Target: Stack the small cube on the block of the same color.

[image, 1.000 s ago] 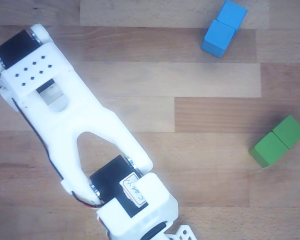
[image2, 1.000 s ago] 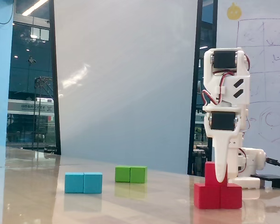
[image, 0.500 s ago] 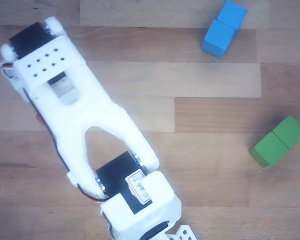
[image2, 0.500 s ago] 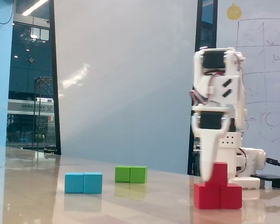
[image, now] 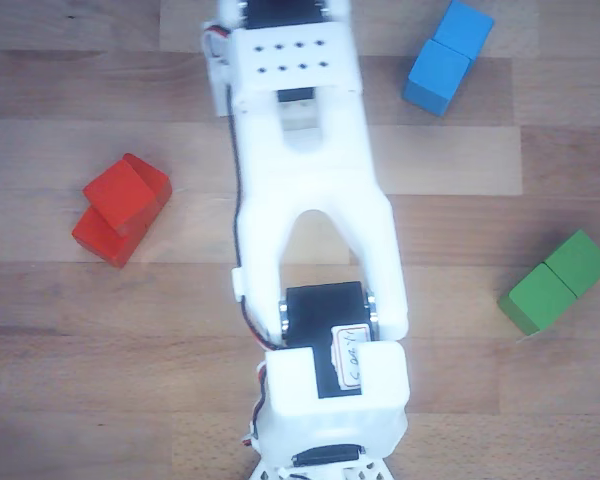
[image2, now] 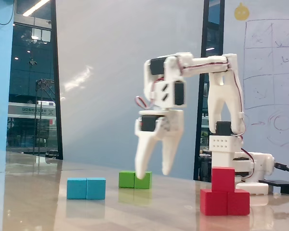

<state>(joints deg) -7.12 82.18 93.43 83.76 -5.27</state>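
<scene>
Small matte red-orange cube is sitting atop the seamed red-orange oblong block on the wooden bench, apparently stacked, while the white hand is hanging spread and empty, well apart.

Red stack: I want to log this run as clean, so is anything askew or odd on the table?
The small cube is twisted askew to the red block. The small cube sits upright, centred on the red block. The blue block and green block lie flat, apart. The gripper hangs empty, jaws open.
</scene>
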